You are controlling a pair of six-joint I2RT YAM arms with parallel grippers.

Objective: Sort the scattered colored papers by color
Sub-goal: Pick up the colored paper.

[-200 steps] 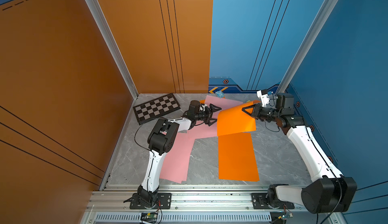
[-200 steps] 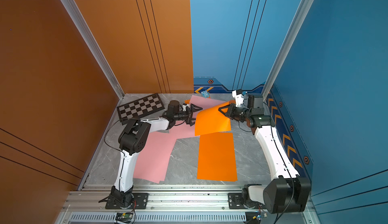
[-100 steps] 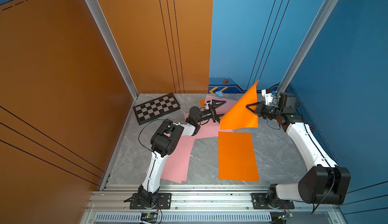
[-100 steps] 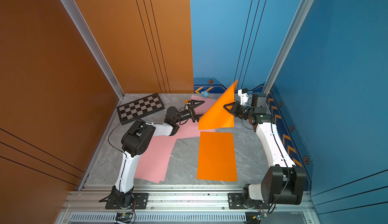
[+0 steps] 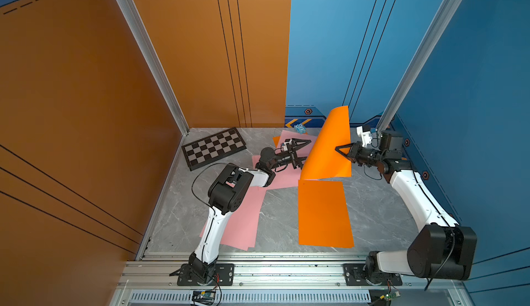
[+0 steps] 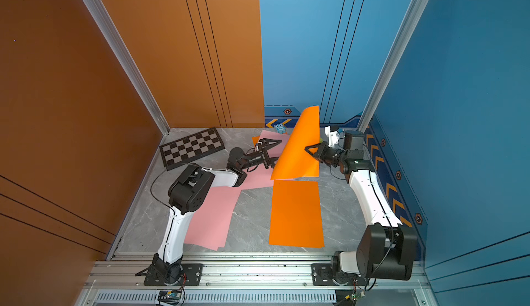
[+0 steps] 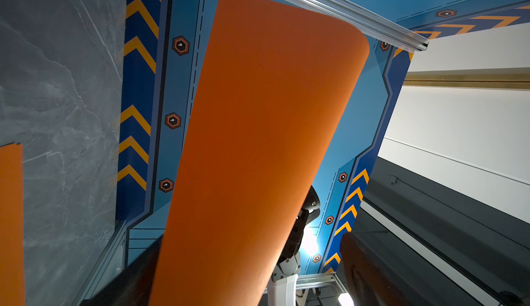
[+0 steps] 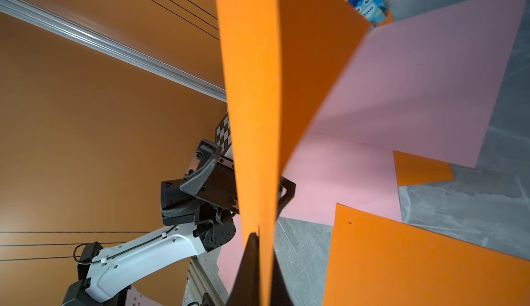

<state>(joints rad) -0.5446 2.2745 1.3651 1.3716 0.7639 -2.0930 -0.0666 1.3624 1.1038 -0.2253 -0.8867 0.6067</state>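
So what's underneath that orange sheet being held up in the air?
Pink papers lie flat on the grey table below the lifted orange sheet, and an orange corner pokes out from under them. How far that buried orange paper reaches is covered by the pink.
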